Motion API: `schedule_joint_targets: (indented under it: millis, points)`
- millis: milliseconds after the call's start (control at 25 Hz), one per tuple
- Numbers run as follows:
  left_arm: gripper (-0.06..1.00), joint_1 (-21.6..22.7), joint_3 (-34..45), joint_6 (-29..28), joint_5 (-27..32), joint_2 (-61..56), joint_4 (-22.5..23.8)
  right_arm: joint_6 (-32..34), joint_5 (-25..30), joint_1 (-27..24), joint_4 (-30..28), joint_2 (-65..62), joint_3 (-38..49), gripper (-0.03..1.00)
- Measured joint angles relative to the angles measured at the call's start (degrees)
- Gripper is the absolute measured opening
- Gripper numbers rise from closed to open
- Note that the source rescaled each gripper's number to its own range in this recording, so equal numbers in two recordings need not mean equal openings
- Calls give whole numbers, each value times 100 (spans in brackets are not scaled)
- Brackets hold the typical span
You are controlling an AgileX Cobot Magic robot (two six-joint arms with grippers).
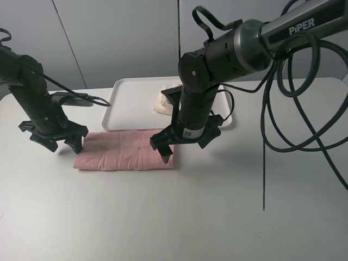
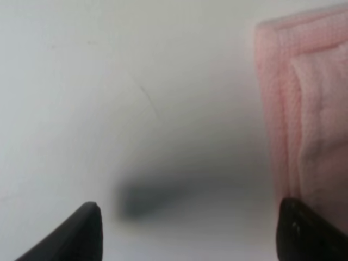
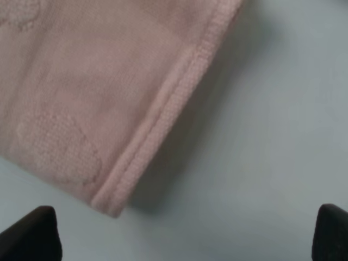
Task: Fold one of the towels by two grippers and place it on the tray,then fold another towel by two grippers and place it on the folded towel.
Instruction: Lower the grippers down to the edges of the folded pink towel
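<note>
A pink towel (image 1: 125, 150) lies folded into a long strip on the white table, just in front of the white tray (image 1: 133, 100). A cream towel (image 1: 165, 102) sits on the tray, partly hidden behind my right arm. My left gripper (image 1: 63, 142) is open and empty at the strip's left end. In the left wrist view the pink towel (image 2: 310, 109) lies by one fingertip (image 2: 307, 231). My right gripper (image 1: 185, 144) is open and empty, low over the strip's right end. The right wrist view shows the towel's corner (image 3: 109, 201) between the spread fingertips (image 3: 32, 234).
Black cables (image 1: 272, 125) hang from my right arm over the table's right side. A grey wall panel stands behind the table. Bare table surface (image 1: 179, 217) lies in front of the towel.
</note>
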Motion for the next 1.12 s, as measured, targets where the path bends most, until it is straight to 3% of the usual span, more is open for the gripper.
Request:
schedule_joint_targets:
  millis: [120,400,760,1120]
  points:
    - [85,0,-54,0,108,0,0,-76,15,0,9,0,0,100]
    - [99,0,-79,135,175,0,0,-107,15,0,9,0,0,100]
    - [99,0,-677,250,824,0,-217,-132,3,0,9,0,0,100]
    - [99,-62,-725,166,573,0,-66,-132,3,0,9,0,0,100]
